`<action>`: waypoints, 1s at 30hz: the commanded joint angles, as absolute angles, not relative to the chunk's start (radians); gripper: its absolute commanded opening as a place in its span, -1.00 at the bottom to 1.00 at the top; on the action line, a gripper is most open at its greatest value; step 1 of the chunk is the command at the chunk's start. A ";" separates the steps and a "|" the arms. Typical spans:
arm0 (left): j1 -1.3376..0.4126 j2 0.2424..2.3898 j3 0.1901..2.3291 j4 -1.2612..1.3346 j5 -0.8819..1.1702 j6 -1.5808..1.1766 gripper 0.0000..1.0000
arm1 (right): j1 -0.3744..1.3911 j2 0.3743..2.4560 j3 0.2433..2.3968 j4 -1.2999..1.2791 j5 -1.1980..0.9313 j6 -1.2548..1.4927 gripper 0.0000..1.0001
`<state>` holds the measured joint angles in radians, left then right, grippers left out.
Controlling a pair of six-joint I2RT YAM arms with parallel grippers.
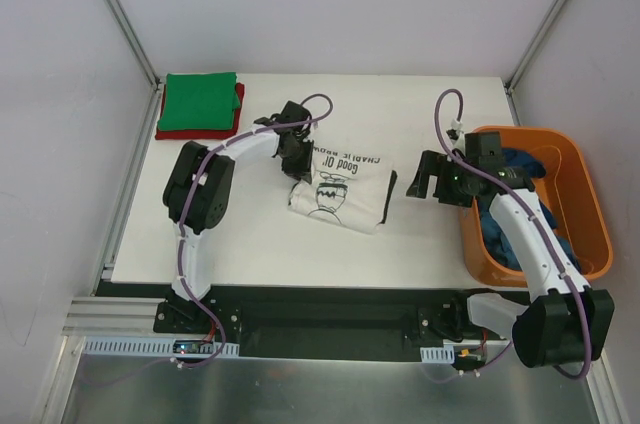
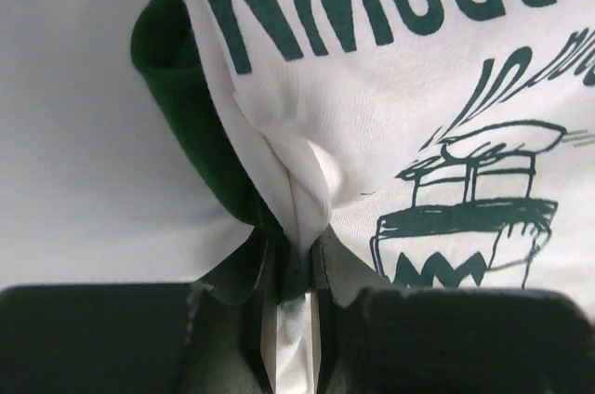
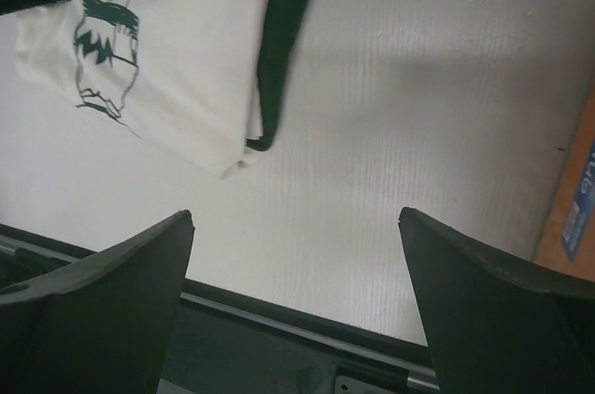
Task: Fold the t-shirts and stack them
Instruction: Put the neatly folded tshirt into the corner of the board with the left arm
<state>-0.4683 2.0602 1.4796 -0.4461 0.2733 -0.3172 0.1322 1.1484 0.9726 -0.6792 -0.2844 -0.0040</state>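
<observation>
The white t-shirt [image 1: 340,192] lies folded at the middle of the worktop [image 1: 250,239], slightly skewed. Its lettering reads upside-down toward the far edge, and a dark sleeve edge is on its right. The left gripper [image 1: 296,158], arm bent at the elbow and reaching rightward, is clamped on the shirt's left fold. The right gripper [image 1: 424,184] hangs spread apart beside the orange tub [image 1: 592,206].

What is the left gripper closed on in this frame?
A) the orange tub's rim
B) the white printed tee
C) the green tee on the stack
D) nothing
B: the left wrist view shows the left gripper pinching a fold of the white printed tee between its fingers.
</observation>
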 commanded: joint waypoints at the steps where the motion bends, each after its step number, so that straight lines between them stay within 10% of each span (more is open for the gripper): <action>1: -0.445 1.979 1.563 -0.500 -0.067 -0.106 -1.00 | 0.124 1.100 1.012 -0.673 -0.187 -0.057 0.93; 30: -0.124 2.112 2.275 -0.529 -0.226 0.459 -1.00 | 0.124 1.126 1.032 -0.650 0.084 -0.069 0.93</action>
<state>-0.1173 2.1315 2.1883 -0.5446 -0.2581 0.4183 0.1307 1.1130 0.9947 -0.6586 0.0410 -0.0467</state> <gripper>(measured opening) 0.099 0.966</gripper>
